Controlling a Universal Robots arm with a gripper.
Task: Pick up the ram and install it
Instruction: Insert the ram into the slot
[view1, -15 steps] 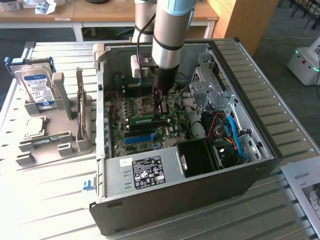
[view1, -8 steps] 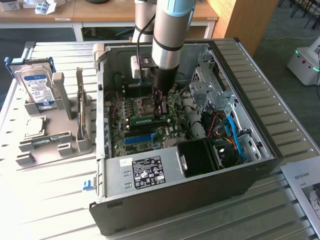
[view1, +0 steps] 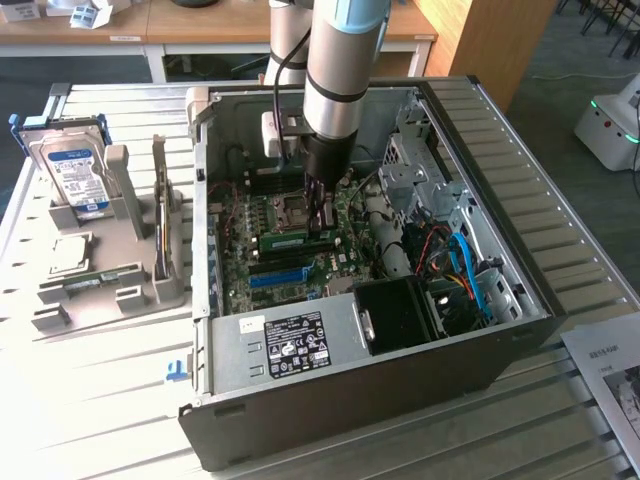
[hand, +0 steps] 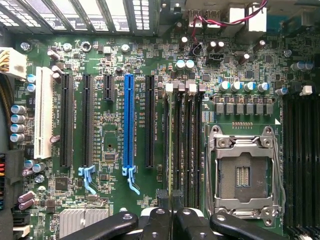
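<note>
The arm reached down into the open case (view1: 230, 365), which lay on its side on the slatted table (view1: 90, 400). The gripper (view1: 322, 218) stood over the motherboard (view1: 240, 255), between the CPU socket (view1: 286, 208) and the blue slot (view1: 277, 277). Its jaws were almost closed, with only a thin gap between them, and they pinched the top edge of the ram (view1: 295, 240).

The ram stood on edge in a memory slot just beside the socket, its long green face and pale label turned toward the exterior camera. The grip was near its end on the exterior view's right. In the wrist view the black fingers (hand: 162, 202) sat close together over the row of dark memory slots. There the ram showed edge-on as a thin line running away from them. Whether it was fully seated could not be told.

Outside the case, on the exterior view's left, a grey rack (view1: 120, 275) held a hard drive (view1: 72, 170) upright. It also held a second green stick (view1: 160, 215) on edge, well apart from the gripper.
</note>
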